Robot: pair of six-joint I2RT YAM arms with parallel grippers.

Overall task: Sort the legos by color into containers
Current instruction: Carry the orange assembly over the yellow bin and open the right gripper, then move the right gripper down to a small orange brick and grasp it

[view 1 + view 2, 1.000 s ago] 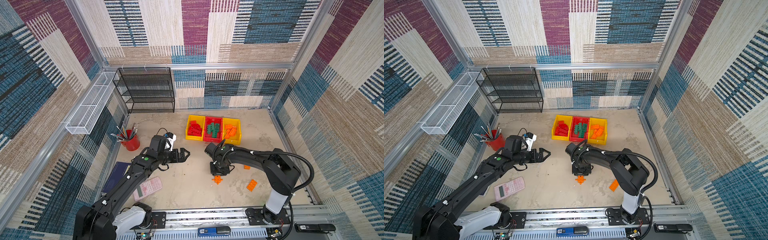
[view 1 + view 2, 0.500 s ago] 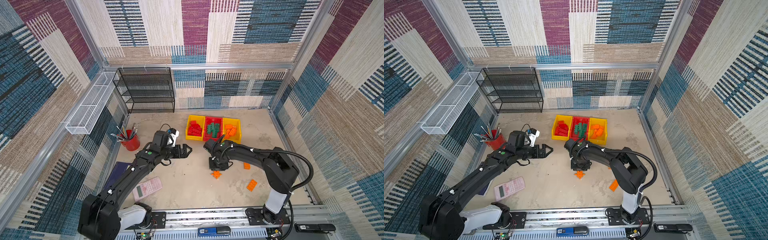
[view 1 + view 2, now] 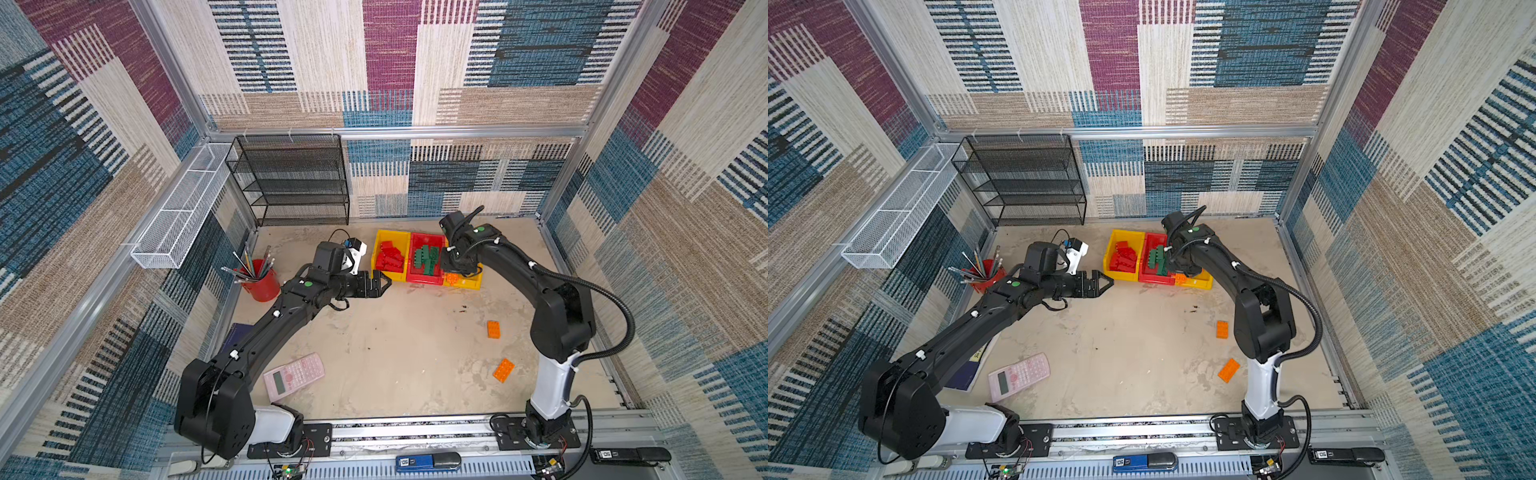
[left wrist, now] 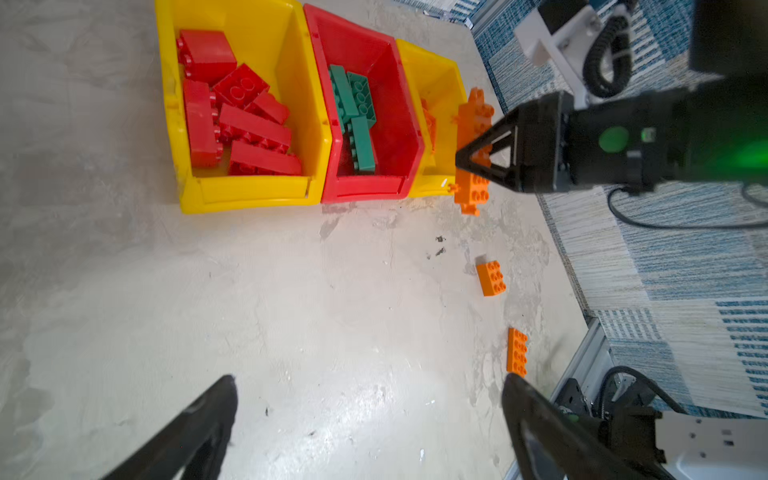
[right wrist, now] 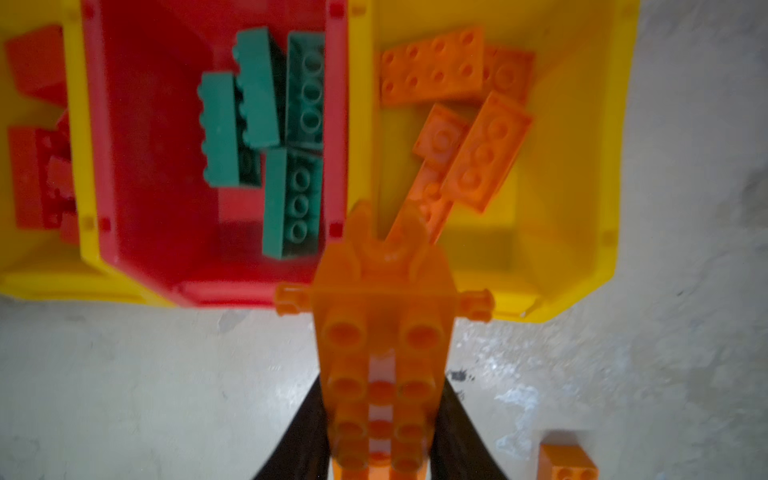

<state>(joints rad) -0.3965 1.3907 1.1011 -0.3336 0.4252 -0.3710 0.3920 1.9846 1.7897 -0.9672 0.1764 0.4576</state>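
Two orange legos (image 3: 493, 329) on open table (image 3: 395, 353)

Glossy plastic bins (image 4: 249, 195) and legos (image 4: 253, 124) — rough, matt, stained tabletop (image 4: 291, 311).

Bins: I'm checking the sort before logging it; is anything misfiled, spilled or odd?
Nothing is misfiled: the three bins hold one colour each. One orange brick and another lie loose on the table, and the right hand holds a long orange piece above the front of the orange-filled bin.
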